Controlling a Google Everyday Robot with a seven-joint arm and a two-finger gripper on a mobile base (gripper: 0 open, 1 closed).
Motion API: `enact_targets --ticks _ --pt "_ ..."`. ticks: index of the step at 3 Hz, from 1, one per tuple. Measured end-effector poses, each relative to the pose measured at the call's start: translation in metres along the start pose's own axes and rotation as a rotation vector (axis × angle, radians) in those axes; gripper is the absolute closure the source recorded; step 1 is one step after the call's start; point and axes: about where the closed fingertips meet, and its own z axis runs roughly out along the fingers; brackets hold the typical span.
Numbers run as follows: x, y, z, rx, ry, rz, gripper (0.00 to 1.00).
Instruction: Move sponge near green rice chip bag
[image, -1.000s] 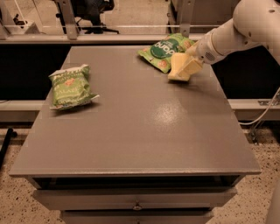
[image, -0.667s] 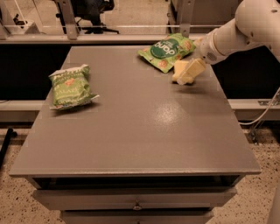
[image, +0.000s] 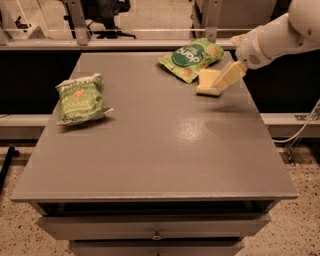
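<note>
The pale yellow sponge (image: 207, 81) lies on the grey table (image: 150, 150) at the back right. It sits just in front of the bright green rice chip bag (image: 191, 58) and touches or nearly touches the bag's near edge. My gripper (image: 227, 77) reaches in from the right on the white arm (image: 270, 40) and slants down over the sponge's right side, open and raised clear above it.
A duller crinkled green bag (image: 80, 98) lies at the table's left side. The table's right edge (image: 260, 125) runs close beside the sponge. A rail and chair legs stand behind the table. Drawers sit below the front edge.
The white arm has drawn back a little to the right. The sponge has settled lower and flatter on the table next to the bright green bag.
</note>
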Motion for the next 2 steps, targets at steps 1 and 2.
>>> enact_targets --ticks 1,2 --pt "-0.008 0.0004 -0.0282 -0.011 -0.065 -0.005 0.0" --pt "-0.0109 0.0033 -0.0365 -0.023 -0.092 -0.008 0.0"
